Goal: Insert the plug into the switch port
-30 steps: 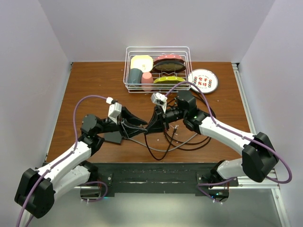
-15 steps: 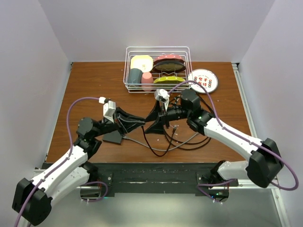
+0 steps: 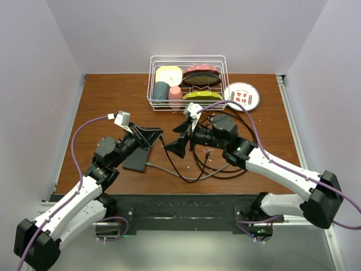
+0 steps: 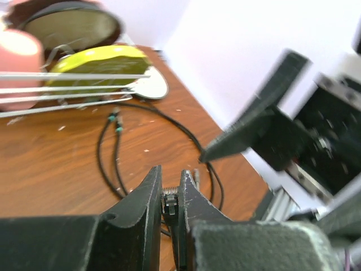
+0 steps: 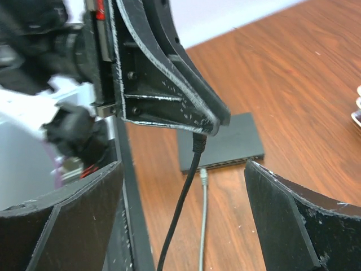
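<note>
The plug [image 4: 171, 203] is pinched in the left gripper [image 4: 170, 179] — the switch [image 3: 137, 160] lies below it, sockets [image 5: 231, 162] toward the wide-open right gripper [image 5: 181, 169].

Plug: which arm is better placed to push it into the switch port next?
Left. The left gripper is shut on the plug and is close to the switch. The right gripper is open and holds nothing, so it would first need a handover.

I work in a lab test booth: plain pale walls [image 3: 186, 28] box in my wooden worktop [image 3: 107, 96] on three sides, and a black mounting rail [image 3: 186, 213] spans its near edge.
</note>
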Motion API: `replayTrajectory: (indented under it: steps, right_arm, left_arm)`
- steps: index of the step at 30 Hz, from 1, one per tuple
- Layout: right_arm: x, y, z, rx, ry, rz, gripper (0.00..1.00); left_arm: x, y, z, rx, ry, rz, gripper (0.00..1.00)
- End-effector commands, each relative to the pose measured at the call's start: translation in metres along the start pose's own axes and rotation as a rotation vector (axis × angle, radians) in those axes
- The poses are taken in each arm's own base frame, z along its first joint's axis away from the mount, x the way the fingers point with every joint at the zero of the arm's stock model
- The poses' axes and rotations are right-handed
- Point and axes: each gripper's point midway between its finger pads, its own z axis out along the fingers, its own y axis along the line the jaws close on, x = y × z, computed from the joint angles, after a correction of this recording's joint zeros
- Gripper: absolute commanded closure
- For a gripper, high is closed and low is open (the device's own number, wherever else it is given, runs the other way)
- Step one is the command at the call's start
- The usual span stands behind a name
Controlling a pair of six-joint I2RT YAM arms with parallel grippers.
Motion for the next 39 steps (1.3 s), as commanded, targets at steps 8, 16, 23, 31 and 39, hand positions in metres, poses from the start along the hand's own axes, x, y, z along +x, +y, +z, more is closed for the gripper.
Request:
replayTrajectory:
  steps: [8,16,23,31,39]
  right_arm:
    - [-0.003,-0.035,0.038,0.235,-0.057,0.03,0.15]
    - [-0.003,-0.033,0.054,0.209,-0.081,0.058,0.24]
    - [0.001,-0.029,0.071,0.162,-0.085,0.083,0.43]
    - [0.008,-0.032,0.073,0.178,-0.058,0.071,1.0]
    - [0.009,-0.037,0.058,0.226,-0.025,0.016,1.0]
  left_arm:
    - [-0.029,0.016,0.001,-0.178,-0.097,-0.143,1.0]
    - [-0.029,0.017,0.002,-0.188,-0.084,-0.136,1.0]
    - [-0.027,0.015,0.004,-0.171,-0.073,-0.135,1.0]
    - [-0.035,0.012,-0.002,-0.162,-0.108,-0.105,1.0]
    - [-0.044,0.02,-0.008,-0.227,-0.112,-0.008,0.22]
